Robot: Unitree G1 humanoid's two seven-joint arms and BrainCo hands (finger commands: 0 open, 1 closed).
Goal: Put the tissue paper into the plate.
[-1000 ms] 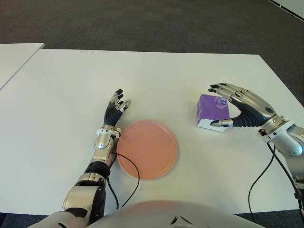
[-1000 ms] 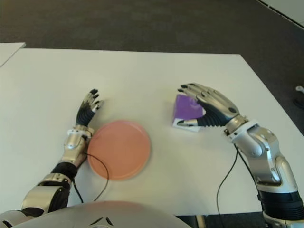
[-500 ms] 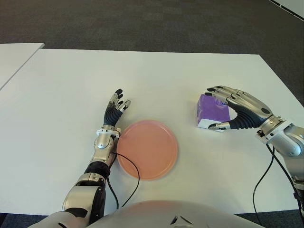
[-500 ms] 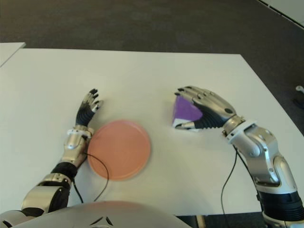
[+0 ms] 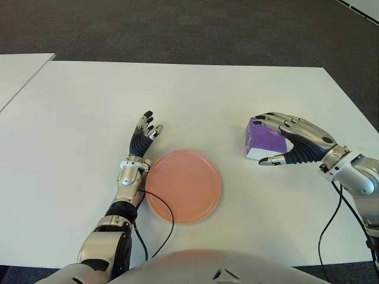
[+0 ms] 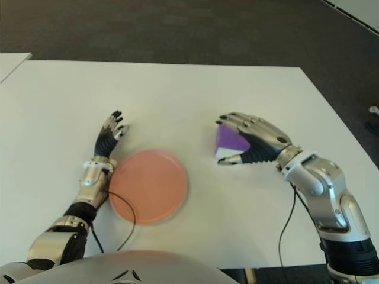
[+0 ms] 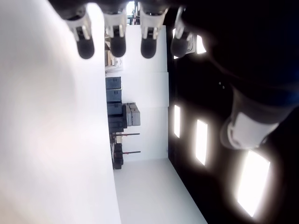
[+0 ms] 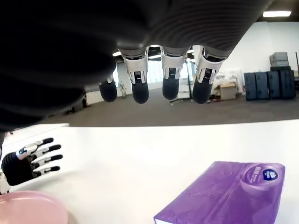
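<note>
1. The left hand (image 5: 144,137) lies on the white table (image 5: 77,118) at about ten o'clock from the plate, just beside its rim. Its fingers are straight, loosely spread, and hold nothing.
2. The pink plate (image 5: 183,185) sits flat near the table's front edge with nothing in it. A thin black cable (image 5: 167,222) from the left arm crosses its near-left rim.
3. The purple tissue pack (image 5: 265,141) lies on the table at roughly two o'clock from the plate, well apart from it, its white underside showing along the near edge.
4. The right hand (image 5: 293,139) arches over the pack from the three o'clock side, fingers (image 5: 273,121) reaching across its top and the thumb (image 5: 273,160) above its near edge. In the right wrist view the fingertips (image 8: 170,88) hang above the pack with a clear gap, so the hand is cupped open above it, not clamped.
</note>
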